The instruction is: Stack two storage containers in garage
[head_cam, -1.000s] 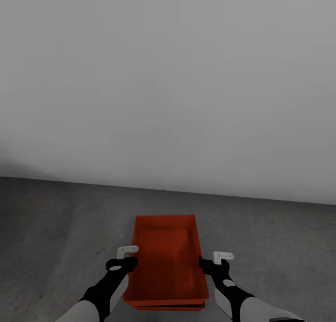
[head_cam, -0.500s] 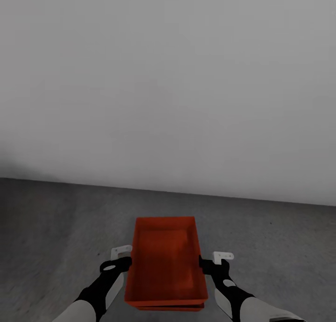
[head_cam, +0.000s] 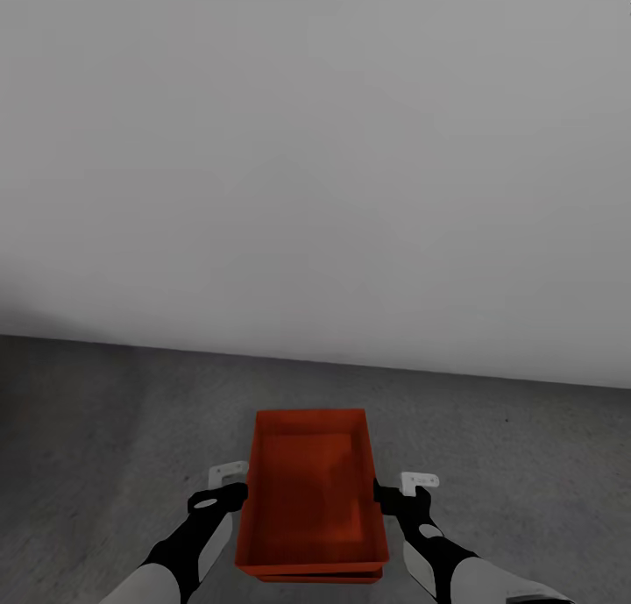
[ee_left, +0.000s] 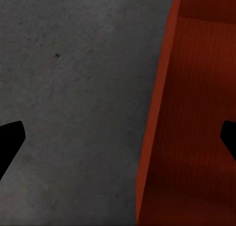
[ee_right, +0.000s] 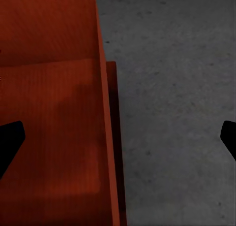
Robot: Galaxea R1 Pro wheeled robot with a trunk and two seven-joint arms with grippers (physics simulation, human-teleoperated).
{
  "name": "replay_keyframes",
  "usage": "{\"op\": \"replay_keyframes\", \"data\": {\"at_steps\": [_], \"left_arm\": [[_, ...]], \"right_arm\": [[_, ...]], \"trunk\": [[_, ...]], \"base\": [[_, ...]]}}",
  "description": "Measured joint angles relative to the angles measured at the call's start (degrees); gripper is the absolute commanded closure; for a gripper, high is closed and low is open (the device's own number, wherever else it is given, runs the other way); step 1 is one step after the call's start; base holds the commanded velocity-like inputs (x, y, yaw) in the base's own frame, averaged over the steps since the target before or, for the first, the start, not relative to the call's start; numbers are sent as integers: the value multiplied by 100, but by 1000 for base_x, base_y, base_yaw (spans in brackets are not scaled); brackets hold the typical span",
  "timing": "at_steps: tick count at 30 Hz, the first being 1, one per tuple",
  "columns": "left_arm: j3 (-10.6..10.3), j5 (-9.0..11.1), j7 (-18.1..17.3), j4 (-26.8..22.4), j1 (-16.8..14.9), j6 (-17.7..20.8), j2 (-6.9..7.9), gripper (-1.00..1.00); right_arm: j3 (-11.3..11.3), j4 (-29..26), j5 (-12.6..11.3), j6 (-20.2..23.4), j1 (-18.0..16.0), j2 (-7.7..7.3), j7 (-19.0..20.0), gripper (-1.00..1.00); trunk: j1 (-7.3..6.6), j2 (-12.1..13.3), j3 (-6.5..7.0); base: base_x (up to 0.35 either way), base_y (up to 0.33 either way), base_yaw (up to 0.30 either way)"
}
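The left gripper stands just beside the left wall of the upper container, and in the left wrist view its fingers are spread wide, one over the floor and one over the inside of the bin, with that wall between them and nothing pinched. I judge the stacking is done and the step in hand is to let go: each arm should lift straight up so no finger catches the rim and drags the bin off the lower container, whose edge shows under the near end. The stack sits on the dark garage floor near the pale wall, open side up, its long axis running from near to far. The right gripper is spread the same way astride the right wall
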Motion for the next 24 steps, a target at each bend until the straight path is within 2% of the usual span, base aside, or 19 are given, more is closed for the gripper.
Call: {"op": "replay_keyframes", "data": {"at_steps": [18, 24], "left_arm": [[-3, -8, -3, -16, 1, 0, -2, -100], [-13, -9, -30, -61, -4, -1, -8, -100]], "right_arm": [[0, 0, 0, 1, 0, 0, 0, -100], [0, 0, 0, 0, 0, 0, -4, -100]], "trunk": [[-396, 722, 323], [-396, 724, 324]], "base": [[0, 0, 0], [0, 0, 0]]}}
